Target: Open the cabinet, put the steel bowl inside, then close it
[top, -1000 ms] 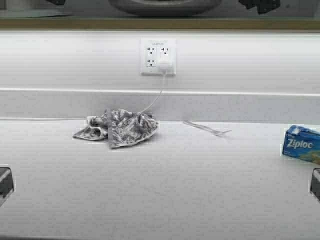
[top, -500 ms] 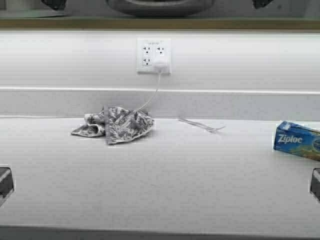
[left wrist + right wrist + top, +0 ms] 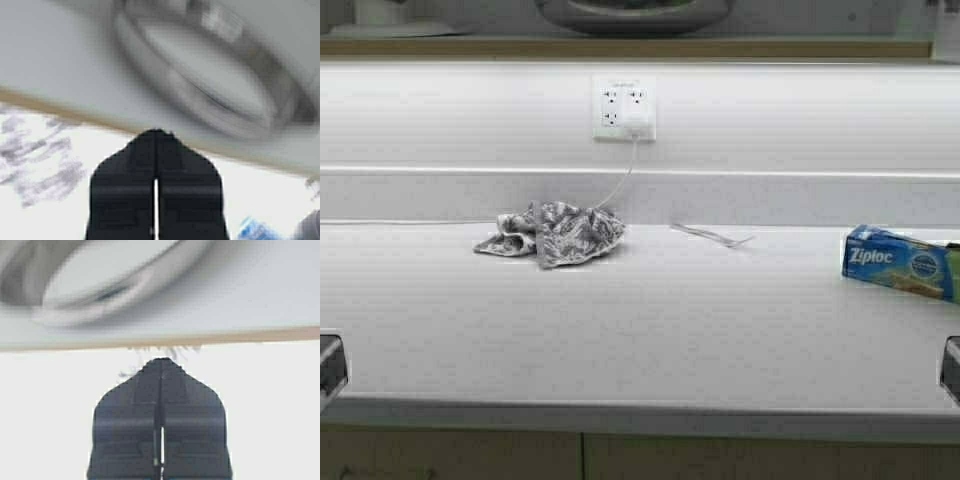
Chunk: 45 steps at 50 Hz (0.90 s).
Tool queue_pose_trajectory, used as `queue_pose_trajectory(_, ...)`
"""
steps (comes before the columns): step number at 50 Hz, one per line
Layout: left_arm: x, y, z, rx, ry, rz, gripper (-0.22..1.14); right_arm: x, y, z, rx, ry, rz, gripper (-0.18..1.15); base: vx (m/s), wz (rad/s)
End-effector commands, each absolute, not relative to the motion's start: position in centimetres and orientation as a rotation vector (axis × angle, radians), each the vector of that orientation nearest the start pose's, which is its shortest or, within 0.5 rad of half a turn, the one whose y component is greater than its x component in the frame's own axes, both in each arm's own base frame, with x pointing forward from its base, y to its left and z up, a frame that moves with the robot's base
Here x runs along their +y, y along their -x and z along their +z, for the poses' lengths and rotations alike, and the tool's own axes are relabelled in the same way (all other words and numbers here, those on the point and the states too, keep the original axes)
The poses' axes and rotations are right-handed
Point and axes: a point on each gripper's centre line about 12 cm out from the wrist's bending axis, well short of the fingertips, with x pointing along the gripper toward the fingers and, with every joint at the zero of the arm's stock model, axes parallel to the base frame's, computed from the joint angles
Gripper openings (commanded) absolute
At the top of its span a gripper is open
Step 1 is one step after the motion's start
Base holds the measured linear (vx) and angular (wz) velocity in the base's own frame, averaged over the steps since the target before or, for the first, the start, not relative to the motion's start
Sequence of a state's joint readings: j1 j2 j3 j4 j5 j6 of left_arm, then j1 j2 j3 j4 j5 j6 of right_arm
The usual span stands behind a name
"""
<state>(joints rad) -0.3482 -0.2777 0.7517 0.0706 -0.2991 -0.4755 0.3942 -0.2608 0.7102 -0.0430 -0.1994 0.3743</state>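
The steel bowl [image 3: 632,12] is shiny and round, and it sits on the cabinet [image 3: 620,46] shelf at the top middle of the high view, above the white counter [image 3: 640,330]. In the left wrist view the left gripper [image 3: 156,145] is pressed closed and empty, pointing up at the shelf edge under the bowl. In the right wrist view the right gripper [image 3: 161,375] is closed and empty too, aimed at that same edge.
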Motion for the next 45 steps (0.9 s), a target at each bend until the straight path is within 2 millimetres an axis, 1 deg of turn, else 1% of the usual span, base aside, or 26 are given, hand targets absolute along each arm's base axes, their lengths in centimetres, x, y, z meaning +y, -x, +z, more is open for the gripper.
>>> queue_pose_trajectory(1,-12.3,-32.7,27.6,0.283,0.193,-0.342,0.04,13.8,-32.6,28.0,0.275,-0.153,0.378,0.06,-0.13,0.02)
queue_pose_trajectory(6,-11.9,-31.8,27.0,0.307,0.115,-0.344,0.04,13.4,-31.7,27.4,0.273,-0.074,0.387,0.06,-0.13,0.04)
queue_pose_trajectory(11,-11.7,-31.1,26.6,0.310,0.092,-0.348,0.04,13.1,-31.3,26.6,0.288,-0.046,0.384,0.06,-0.15,0.05)
queue_pose_trajectory(21,-11.4,-30.4,25.6,0.317,0.081,-0.350,0.04,12.9,-31.3,26.1,0.320,-0.049,0.373,0.06,-0.21,0.05)
queue_pose_trajectory(26,-11.2,-30.3,25.4,0.323,0.089,-0.343,0.04,12.8,-31.5,26.5,0.323,-0.043,0.369,0.06,-0.25,0.05)
queue_pose_trajectory(32,-9.4,-30.4,25.3,0.319,0.086,-0.292,0.04,12.7,-31.4,27.0,0.321,-0.040,0.370,0.06,-0.27,0.02)
queue_pose_trajectory(37,-7.2,-30.4,25.9,0.308,0.091,-0.223,0.04,12.4,-30.9,27.2,0.331,-0.029,0.365,0.06,-0.27,0.00)
queue_pose_trajectory(45,-2.8,-29.9,27.0,0.331,0.099,-0.080,0.04,11.2,-30.8,28.1,0.326,-0.018,0.337,0.06,-0.24,-0.06)
